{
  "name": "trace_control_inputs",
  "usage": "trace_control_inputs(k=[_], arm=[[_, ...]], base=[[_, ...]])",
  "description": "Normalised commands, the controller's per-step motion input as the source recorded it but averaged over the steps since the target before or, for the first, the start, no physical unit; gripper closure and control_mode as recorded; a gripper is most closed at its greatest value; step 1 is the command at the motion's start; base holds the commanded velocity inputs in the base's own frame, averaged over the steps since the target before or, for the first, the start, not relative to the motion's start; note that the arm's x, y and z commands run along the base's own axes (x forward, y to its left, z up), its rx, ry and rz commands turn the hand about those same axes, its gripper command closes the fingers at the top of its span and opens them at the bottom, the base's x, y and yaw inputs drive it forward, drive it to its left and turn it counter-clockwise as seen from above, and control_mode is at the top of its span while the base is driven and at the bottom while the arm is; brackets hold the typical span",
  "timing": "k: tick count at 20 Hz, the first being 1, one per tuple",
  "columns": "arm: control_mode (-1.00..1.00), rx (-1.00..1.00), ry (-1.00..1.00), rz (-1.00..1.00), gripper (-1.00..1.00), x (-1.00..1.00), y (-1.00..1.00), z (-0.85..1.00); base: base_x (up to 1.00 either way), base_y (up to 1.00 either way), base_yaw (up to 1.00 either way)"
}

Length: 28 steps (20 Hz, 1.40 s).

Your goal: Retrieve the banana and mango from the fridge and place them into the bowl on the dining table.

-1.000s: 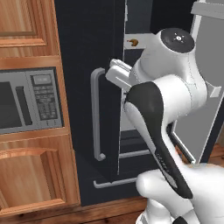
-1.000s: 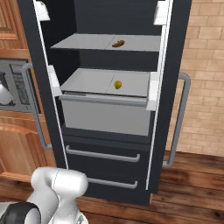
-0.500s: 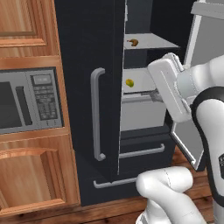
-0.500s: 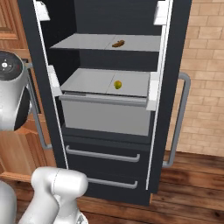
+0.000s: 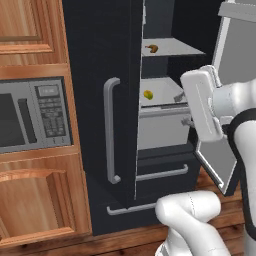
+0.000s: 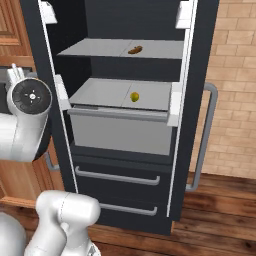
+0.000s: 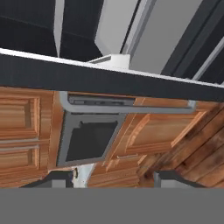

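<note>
The fridge (image 6: 125, 145) stands with both doors open. The banana (image 6: 135, 50) lies on the upper shelf and also appears in the left base view as the banana (image 5: 151, 48). One shelf down, above the grey drawer, sits the mango (image 6: 134, 97), mango (image 5: 148, 94). My white hand (image 5: 202, 102) hangs in front of the open fridge, right of the mango and apart from it. In the hand view my gripper (image 7: 113, 180) is open with nothing between its tips, facing a door edge (image 7: 109, 81). The bowl and the dining table are out of view.
The left fridge door (image 5: 100, 100) with its silver bar handle (image 5: 111, 130) juts toward me, and the right door (image 5: 235, 55) stands behind my arm. A microwave (image 5: 30, 115) sits in wooden cabinets on the left. Lower drawers (image 6: 117, 177), a brick wall (image 6: 235, 75) and wooden floor surround the fridge.
My arm has swung right, away from the left door's handle, to the front of the open fridge. The fruits have not moved.
</note>
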Motion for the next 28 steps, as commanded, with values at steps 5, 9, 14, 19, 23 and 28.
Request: trace_control_inputs(k=[5, 9, 14, 19, 23, 28], arm=[[-1.0, 0.22, 0.0, 0.03, -1.0, 0.29, -0.63, 0.0], [-1.0, 0.01, -0.03, 0.09, -1.0, 0.6, -0.14, -0.08], [-1.0, 0.0, 0.0, 0.02, -1.0, 0.74, 0.0, -0.02], [-1.0, 0.0, 0.0, 0.0, -1.0, 0.59, 0.05, 0.02], [-1.0, 0.0, -0.01, 0.0, -1.0, 0.63, 0.26, 0.0], [-1.0, 0.0, 0.0, 0.03, -1.0, 0.72, 0.25, 0.0]], base=[[0.0, 0.0, 0.0], [0.0, 0.0, 0.0], [0.0, 0.0, 0.0], [0.0, 0.0, 0.0], [0.0, 0.0, 0.0], [0.0, 0.0, 0.0]])
